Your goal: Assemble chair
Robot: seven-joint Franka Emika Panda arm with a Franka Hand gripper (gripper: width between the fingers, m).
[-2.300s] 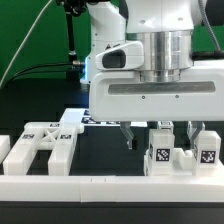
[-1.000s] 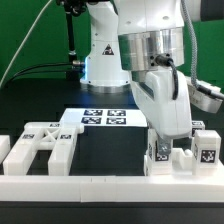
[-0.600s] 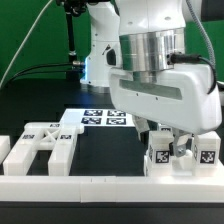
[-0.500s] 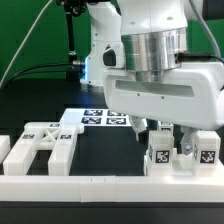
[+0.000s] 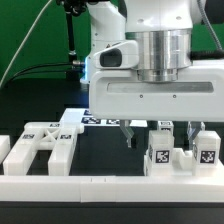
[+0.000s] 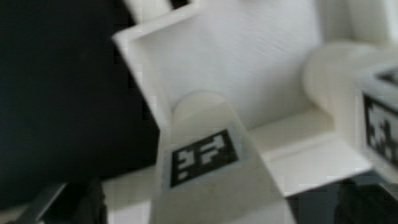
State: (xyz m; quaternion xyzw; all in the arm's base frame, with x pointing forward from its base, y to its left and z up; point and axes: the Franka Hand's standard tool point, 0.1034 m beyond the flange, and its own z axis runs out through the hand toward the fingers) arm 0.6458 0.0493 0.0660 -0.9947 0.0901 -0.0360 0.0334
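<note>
Gripper (image 5: 159,138) hangs with its jaws spread wide and empty over the small chair parts at the exterior view's right. One finger (image 5: 127,134) stands clear of the nearer tagged piece (image 5: 160,157), which lies almost straight below the hand and fills the wrist view. We read that piece as upright, its long axis roughly vertical, just behind the white border bar (image 5: 90,187), with a second tagged piece (image 5: 206,149) beside it. The slotted frame (image 5: 42,146) lies flat well apart toward the exterior view's left, so we judge any regrasp here means descending, not travelling sideways.
</note>
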